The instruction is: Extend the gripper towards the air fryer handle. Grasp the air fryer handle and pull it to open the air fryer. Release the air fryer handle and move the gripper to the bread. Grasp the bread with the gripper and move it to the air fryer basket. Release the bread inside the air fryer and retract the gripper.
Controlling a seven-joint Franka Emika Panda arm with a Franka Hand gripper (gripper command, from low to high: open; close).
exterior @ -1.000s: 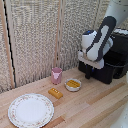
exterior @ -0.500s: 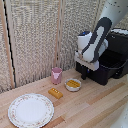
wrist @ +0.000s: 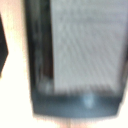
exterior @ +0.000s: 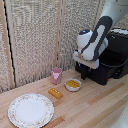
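Broadly, a pale wooden worktop [exterior: 95, 107] filled the lower part of the exterior view, backed by woven blinds [exterior: 35, 40]. At its far corner on the exterior view's right sat the air fryer [exterior: 117, 55], a glossy black box, with its basket [exterior: 105, 67] drawn out toward the middle of the worktop, dark inside. The white robot arm [exterior: 97, 37] bent down in front of that drawer, and its gripper [exterior: 82, 74] hung at the drawer's outer face, well above the wood; whether its fingers were spread or closed, or gripped anything, could not be told from either view. The wrist view was heavily blurred, showing only a dark-framed grey panel [wrist: 80, 50] above a dark band, with nothing sharp enough to name.

Near the front edge on the exterior view's left lay a large white plate [exterior: 30, 110] with a patterned rim. A pink cup [exterior: 56, 75] stood upright toward the back edge, near the middle. Just beside it, toward the fryer, sat a small white bowl [exterior: 73, 85] of yellow-orange food. The bread [exterior: 55, 93], a small golden-brown block, lay flat on the wood between the plate and the bowl, apart from both and well clear of the gripper.
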